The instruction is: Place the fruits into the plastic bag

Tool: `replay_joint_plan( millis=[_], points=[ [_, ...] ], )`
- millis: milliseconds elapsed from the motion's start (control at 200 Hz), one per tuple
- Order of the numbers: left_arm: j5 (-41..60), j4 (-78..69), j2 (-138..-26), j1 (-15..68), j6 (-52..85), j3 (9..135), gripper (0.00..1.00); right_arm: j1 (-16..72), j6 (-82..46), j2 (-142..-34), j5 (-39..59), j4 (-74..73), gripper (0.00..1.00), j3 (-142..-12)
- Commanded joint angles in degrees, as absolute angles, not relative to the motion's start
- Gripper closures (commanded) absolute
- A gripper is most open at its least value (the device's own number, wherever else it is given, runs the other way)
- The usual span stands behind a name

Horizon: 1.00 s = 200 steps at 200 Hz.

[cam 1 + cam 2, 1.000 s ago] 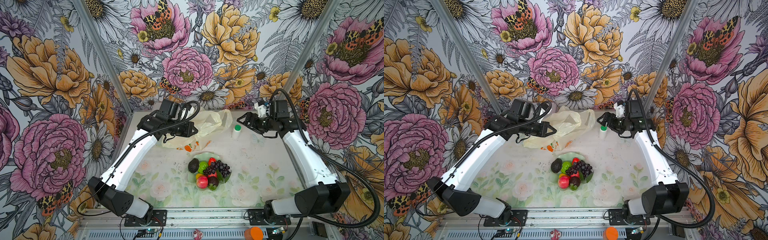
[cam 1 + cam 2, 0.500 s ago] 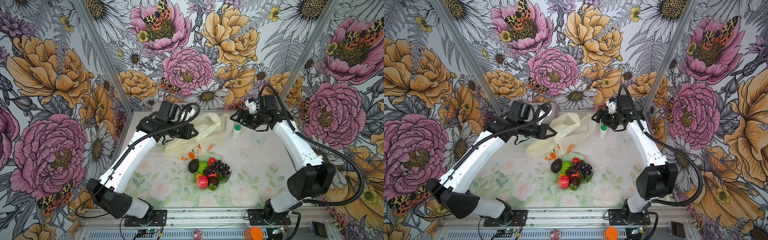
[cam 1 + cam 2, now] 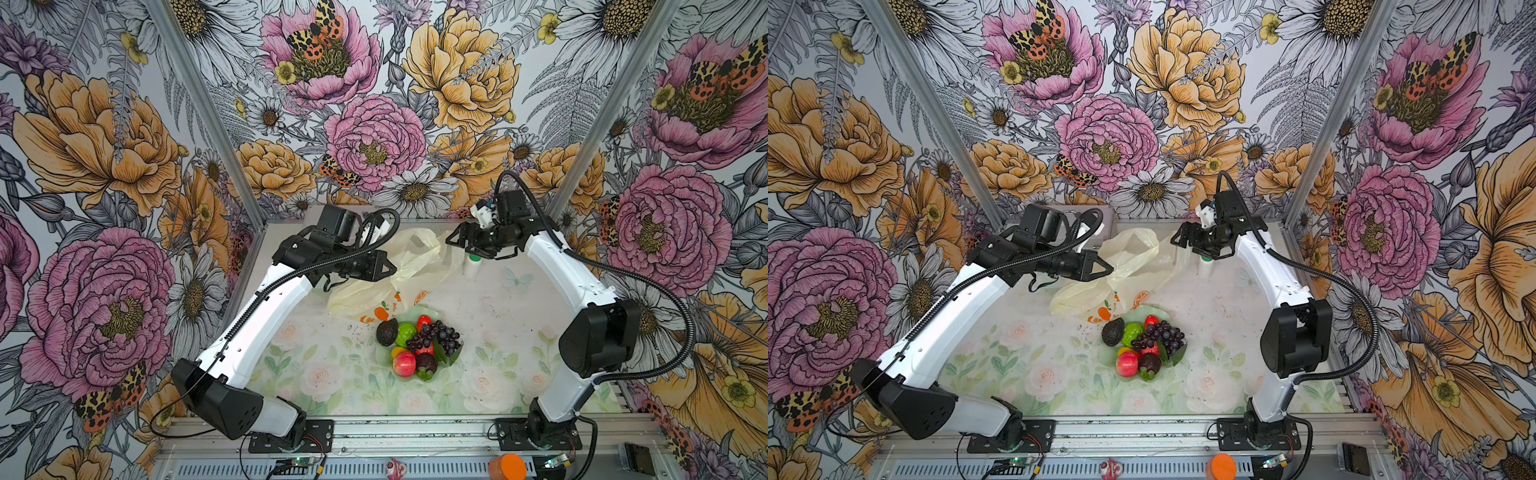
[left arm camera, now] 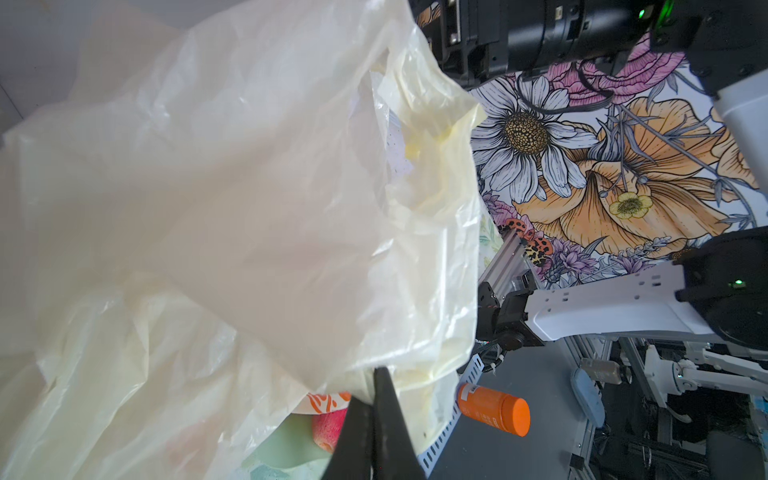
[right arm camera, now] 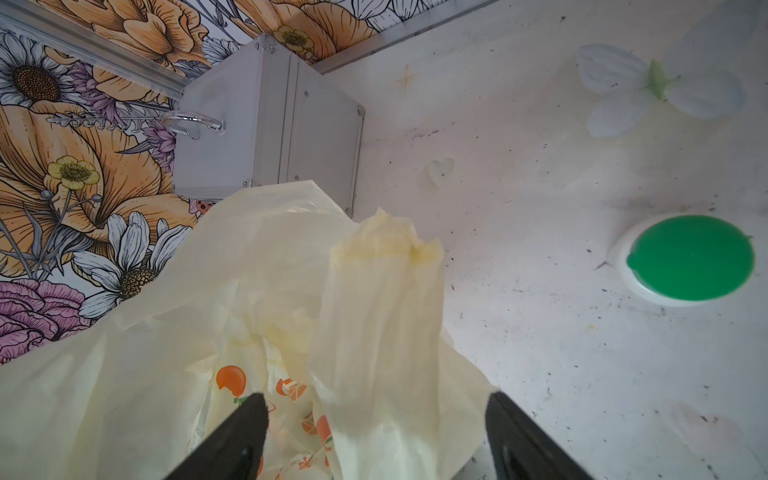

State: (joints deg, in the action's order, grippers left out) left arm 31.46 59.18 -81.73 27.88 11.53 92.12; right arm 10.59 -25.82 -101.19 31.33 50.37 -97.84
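Change: my right gripper (image 3: 451, 241) has swung in from over the white plastic bottle with a green cap (image 3: 473, 262) to the thin, translucent pale-yellow plastic bag (image 3: 415, 266) printed with orange fruit. The bag's printed end has slid closer to the dish.
Left gripper (image 4: 380, 374): fingers pressed together, pinching the bag's edge and holding it up off the table.
Right gripper, wrist view (image 5: 376, 399): fingers spread, with a bag handle standing between them but not pinched.
Meaning: I judge that a second hold is close, which should open the bag's mouth. No fruit is in the bag yet.
Bag place: at the back of the table, between my two grippers, reaching the far rim of the wavy-edged pale green dish (image 3: 409, 311).
Fruits: all are piled on that dish.
Count, fruits: one dark avocado (image 3: 387, 331), one bumpy lime-green ball (image 3: 406, 334), one strawberry (image 3: 423, 322), one purple grape bunch (image 3: 436, 336), one red-pink apple (image 3: 404, 363), one dark mangosteen (image 3: 427, 363) and one yellow-red mango (image 3: 397, 352). There may be a second mango hidden under the grapes.
Count, rest: one bag, one dish, one white bottle and one silver metal case (image 5: 270, 124).
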Motion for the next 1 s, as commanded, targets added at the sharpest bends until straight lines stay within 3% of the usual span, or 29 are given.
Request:
replay_joint_plan(
  millis=[0, 385, 455, 565, 741, 786, 826, 861, 996],
  points=[
    [33.0, 58.8, -79.7, 27.3, 10.5, 91.3, 1.0, 11.1, -25.1, -103.0, 31.2, 50.0, 0.21, -100.3],
    [33.2, 58.8, -78.1, 27.2, 10.3, 89.4, 1.0, 12.0, -24.5, -104.7, 28.7, 49.9, 0.45, -101.4],
    [33.3, 58.8, -77.9, 27.1, 10.3, 89.0, 1.0, 12.0, -24.3, -104.3, 27.6, 49.8, 0.59, -101.1],
    [33.3, 58.7, -77.4, 26.9, 10.4, 88.6, 1.0, 12.0, -23.9, -103.4, 26.1, 49.9, 1.0, -100.8],
    [32.4, 58.5, -76.7, 25.6, 11.2, 87.6, 1.0, 12.1, -23.4, -100.8, 22.6, 49.6, 1.0, -100.3],
    [32.2, 58.5, -76.3, 25.0, 11.5, 87.5, 0.84, 12.1, -23.4, -99.9, 21.7, 49.5, 1.0, -100.1],
    [31.7, 58.5, -76.0, 24.5, 11.7, 87.4, 0.62, 12.1, -23.7, -98.9, 21.2, 49.3, 1.0, -99.9],
    [31.6, 58.5, -75.6, 24.1, 11.8, 87.4, 0.49, 12.1, -24.0, -98.1, 20.8, 48.9, 1.0, -99.9],
    [31.3, 57.7, -73.8, 22.1, 14.2, 87.3, 0.25, 12.2, -26.5, -94.7, 19.4, 47.1, 1.0, -99.4]
  ],
)
